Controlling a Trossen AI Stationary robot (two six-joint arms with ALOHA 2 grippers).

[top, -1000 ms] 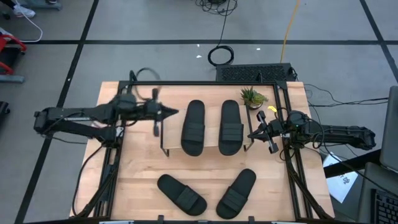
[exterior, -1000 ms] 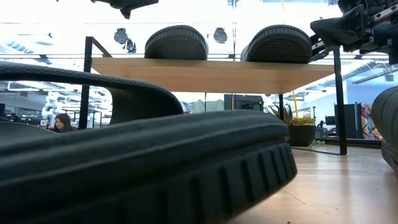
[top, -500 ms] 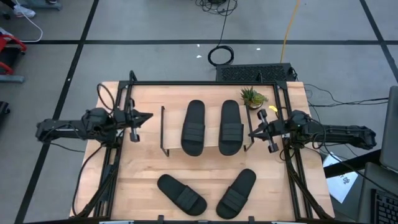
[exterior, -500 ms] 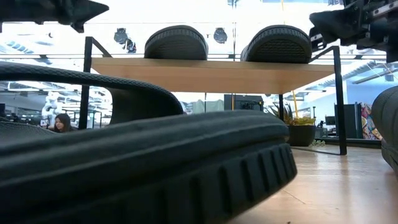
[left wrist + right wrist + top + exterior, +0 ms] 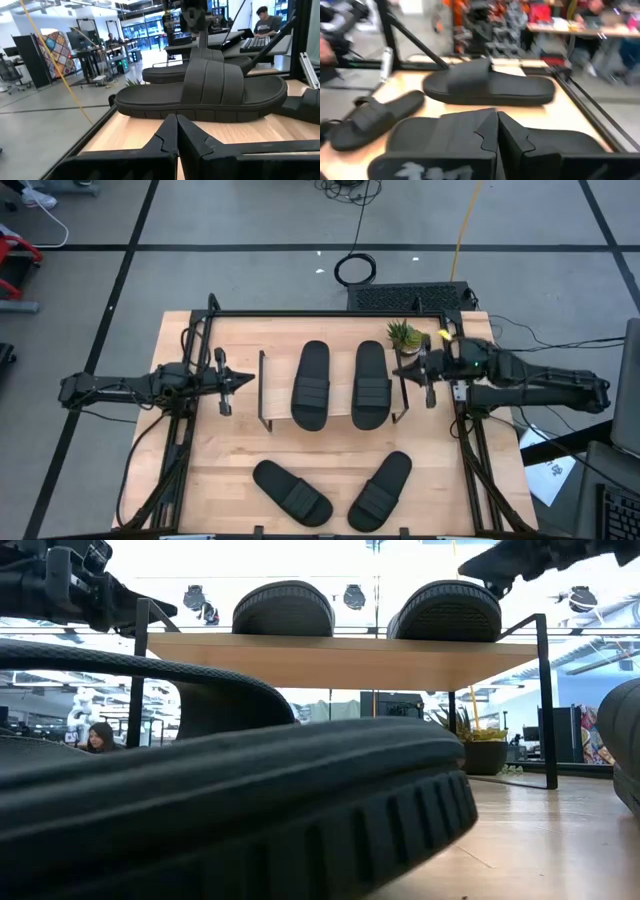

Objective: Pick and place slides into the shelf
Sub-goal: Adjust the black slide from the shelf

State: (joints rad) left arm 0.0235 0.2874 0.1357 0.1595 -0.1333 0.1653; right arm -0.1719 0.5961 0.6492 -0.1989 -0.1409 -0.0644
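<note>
Two black slides [image 5: 310, 385] [image 5: 371, 385] lie sole-down side by side on the shelf [image 5: 335, 418], a low wood plank on black legs [image 5: 340, 658]. Two more slides [image 5: 291, 492] [image 5: 380, 490] rest on the table near its near edge; one of them fills the low view's foreground [image 5: 250, 810]. My left gripper [image 5: 238, 380] hovers shut just left of the shelf, pointing at it [image 5: 176, 127]. My right gripper [image 5: 398, 372] hovers shut at the shelf's right end, above plank height [image 5: 497, 127].
A small potted plant [image 5: 405, 335] stands at the table's far right, close behind my right gripper. Black frame rails [image 5: 330, 314] run around the table. Bare wood lies between the shelf and the two near slides. People sit at desks in the room beyond.
My left gripper has drawn back from over the shelf's left end toward the table's left edge and sunk lower. My right gripper has risen and shifted a little toward the far edge. The slides have stayed put.
</note>
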